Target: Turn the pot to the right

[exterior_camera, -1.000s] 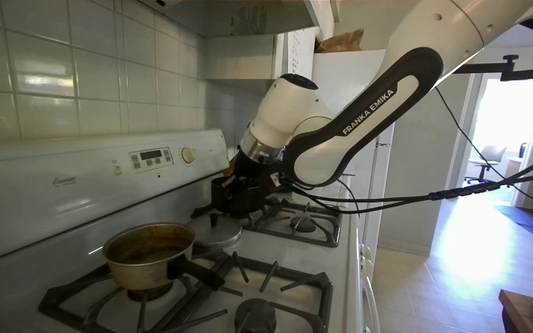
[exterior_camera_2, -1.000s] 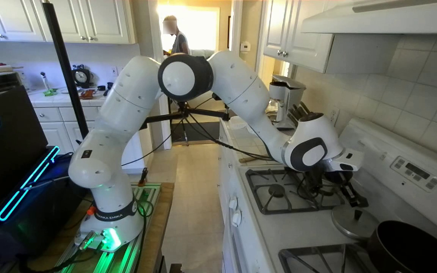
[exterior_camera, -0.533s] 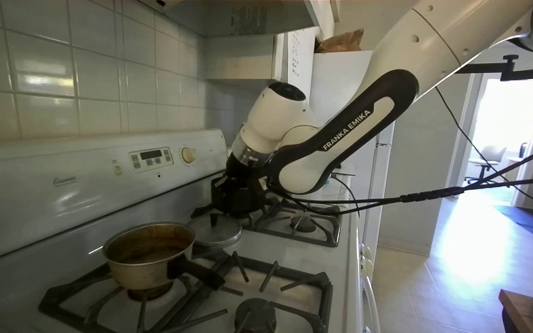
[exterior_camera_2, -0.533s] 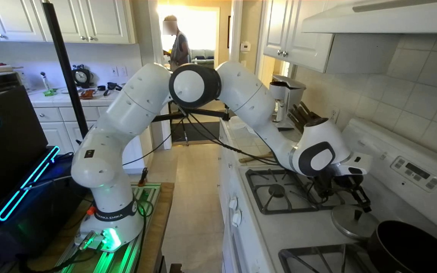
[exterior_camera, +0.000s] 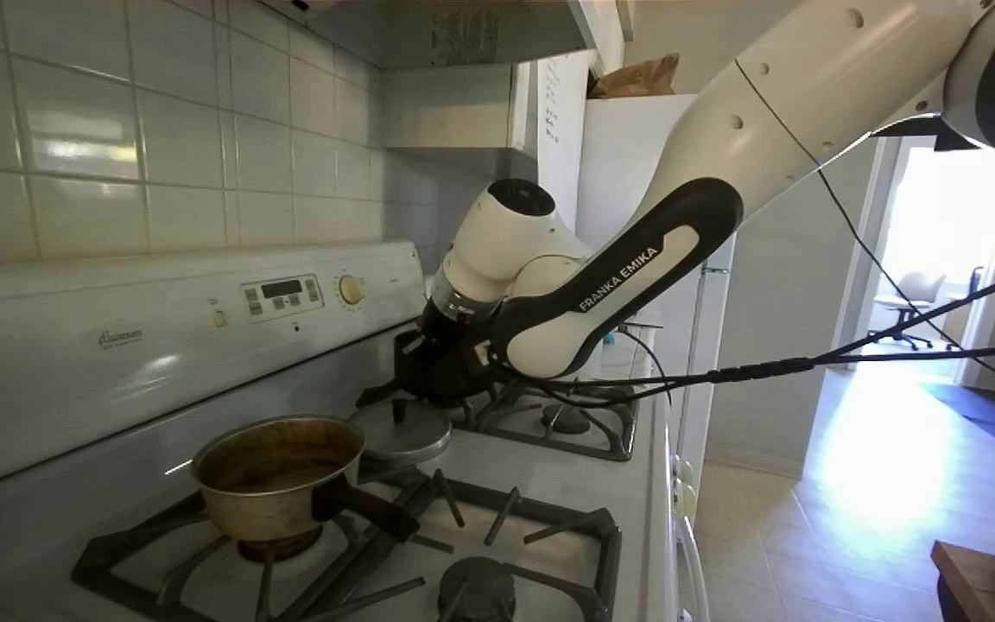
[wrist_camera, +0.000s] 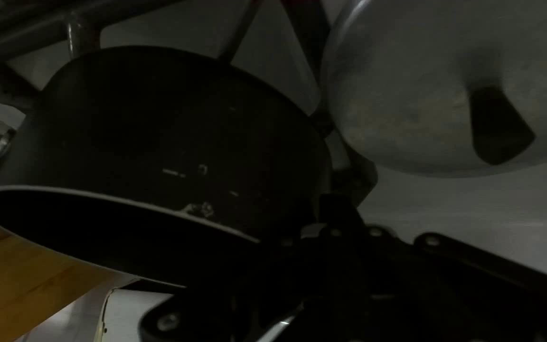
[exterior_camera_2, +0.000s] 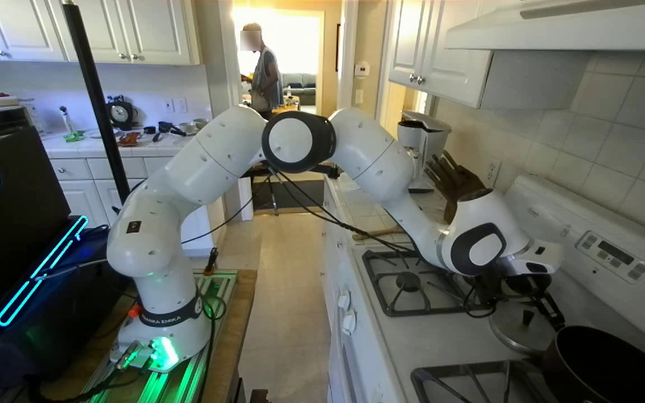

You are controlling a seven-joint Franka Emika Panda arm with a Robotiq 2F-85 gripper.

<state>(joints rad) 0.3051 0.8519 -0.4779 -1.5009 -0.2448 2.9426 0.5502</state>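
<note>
Wrist view: jaws beside black pot (wrist_camera: pixel 174 133)

By now the arm (exterior_camera_2: pixel 300 141) had been lowered; the pot was left unmoved on its grate (wrist_camera: pixel 81 31), near the lid (wrist_camera: pixel 420 95). Whether the jaws were spread could not be told.

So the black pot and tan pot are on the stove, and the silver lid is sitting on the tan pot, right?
Not quite: the silver lid isn't on the tan pot. Both exterior views show it lying on the stove between that pot and the black pot. Both pots are on the stove, as you said.
</note>
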